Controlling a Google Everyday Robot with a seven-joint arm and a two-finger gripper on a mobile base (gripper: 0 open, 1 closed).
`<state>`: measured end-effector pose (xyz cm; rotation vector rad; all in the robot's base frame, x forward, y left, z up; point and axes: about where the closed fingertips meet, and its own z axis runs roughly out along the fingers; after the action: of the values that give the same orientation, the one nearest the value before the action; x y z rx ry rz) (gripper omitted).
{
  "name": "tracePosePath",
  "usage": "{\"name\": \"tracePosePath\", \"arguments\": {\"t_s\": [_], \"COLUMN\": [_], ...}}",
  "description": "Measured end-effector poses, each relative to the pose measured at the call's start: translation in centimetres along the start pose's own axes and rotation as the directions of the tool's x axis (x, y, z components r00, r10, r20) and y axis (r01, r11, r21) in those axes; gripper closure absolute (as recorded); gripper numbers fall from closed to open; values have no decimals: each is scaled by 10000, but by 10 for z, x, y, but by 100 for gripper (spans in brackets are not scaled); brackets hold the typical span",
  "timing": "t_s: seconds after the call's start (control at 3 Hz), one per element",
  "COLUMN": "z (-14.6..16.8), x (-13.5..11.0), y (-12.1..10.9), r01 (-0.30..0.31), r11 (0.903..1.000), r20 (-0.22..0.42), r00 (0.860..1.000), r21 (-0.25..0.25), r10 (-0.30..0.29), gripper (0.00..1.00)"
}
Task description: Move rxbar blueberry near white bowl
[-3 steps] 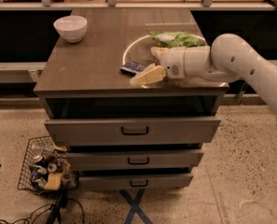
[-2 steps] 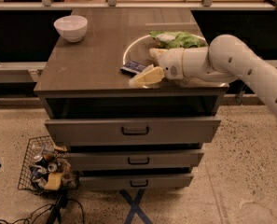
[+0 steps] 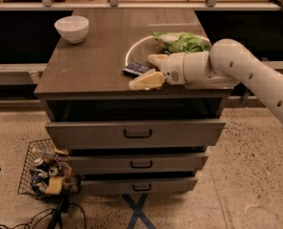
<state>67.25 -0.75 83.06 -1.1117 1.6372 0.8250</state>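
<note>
The rxbar blueberry [image 3: 136, 69], a small flat dark blue bar, lies on the brown cabinet top [image 3: 98, 56] near its front middle. My gripper [image 3: 149, 69] reaches in from the right, low over the top, open, with one pale finger [image 3: 156, 59] behind the bar and the other finger [image 3: 146, 80] in front of it. The bar lies between them at their tips. The white bowl [image 3: 72, 28] stands at the far left corner of the top, well away from the bar.
A green and white snack bag [image 3: 181, 41] lies at the back right, just behind my arm [image 3: 236, 66]. Three drawers [image 3: 137, 133] are below the top. A wire basket [image 3: 43, 173] with cans sits on the floor at the left.
My gripper has edged slightly left toward the bar. The bar and the bowl have not moved.
</note>
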Motion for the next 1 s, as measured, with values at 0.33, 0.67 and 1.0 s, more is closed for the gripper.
{"name": "tracePosePath", "arguments": {"t_s": [0.33, 0.67, 1.0], "z": [6, 7, 6], "x": [5, 6, 2], "y": [2, 3, 3], "r01": [47, 53, 53], "r11": [10000, 10000, 10000], "r20": [-189, -231, -231], "r00": [9998, 9997, 9997], "r21": [37, 39, 36], "r10": [-47, -52, -52], "gripper": [41, 64, 95]}}
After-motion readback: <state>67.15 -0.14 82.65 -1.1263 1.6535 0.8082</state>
